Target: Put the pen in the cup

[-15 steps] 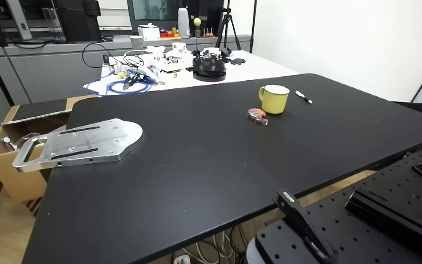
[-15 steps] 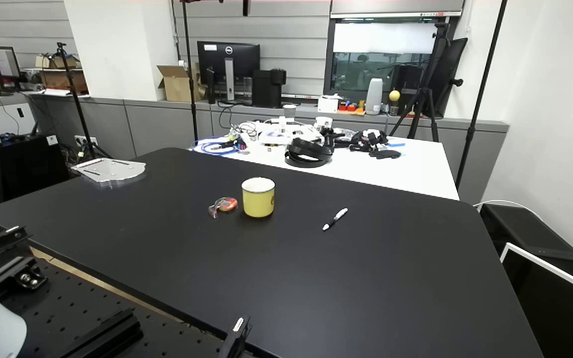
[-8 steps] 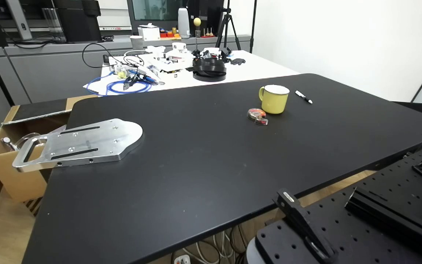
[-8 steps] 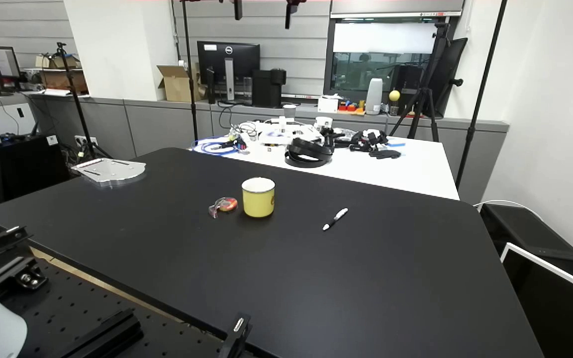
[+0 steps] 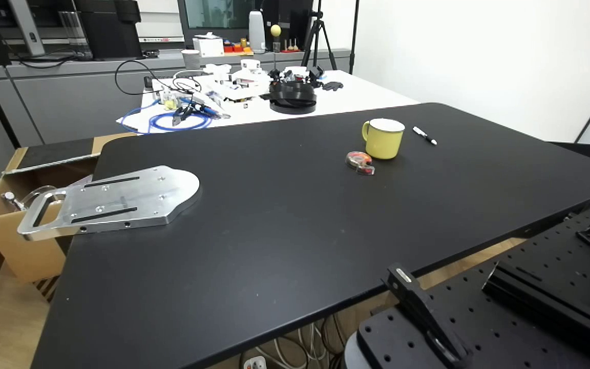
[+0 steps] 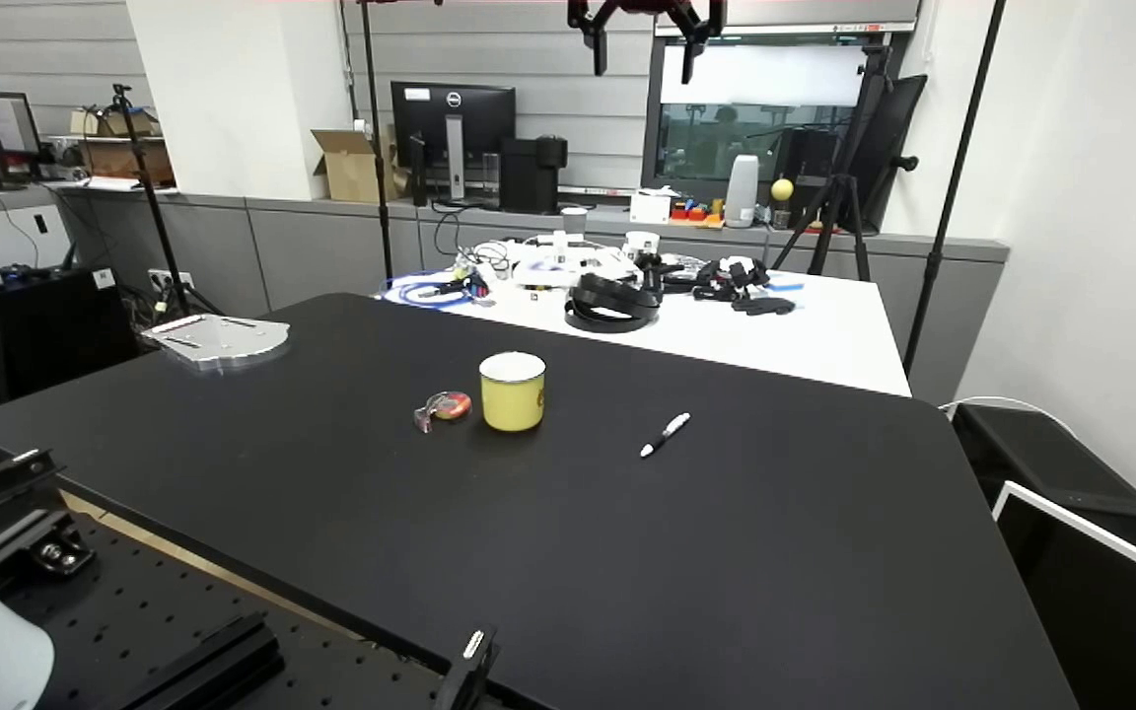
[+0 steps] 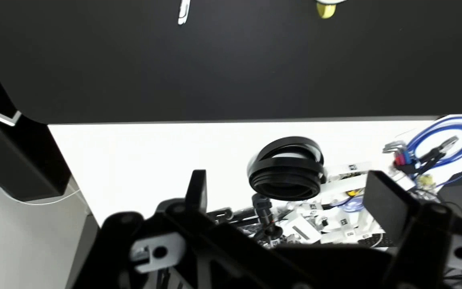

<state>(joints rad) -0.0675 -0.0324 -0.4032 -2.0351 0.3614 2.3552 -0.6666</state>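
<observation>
Black gripper (image 6: pixel 644 75) in an exterior view; pen (image 6: pixel 665 435), cup (image 6: pixel 513 402) — in both

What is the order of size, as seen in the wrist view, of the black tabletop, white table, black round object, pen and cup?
Largest first:
1. black tabletop
2. white table
3. black round object
Then, unranked: pen and cup, both cut off at top.
</observation>
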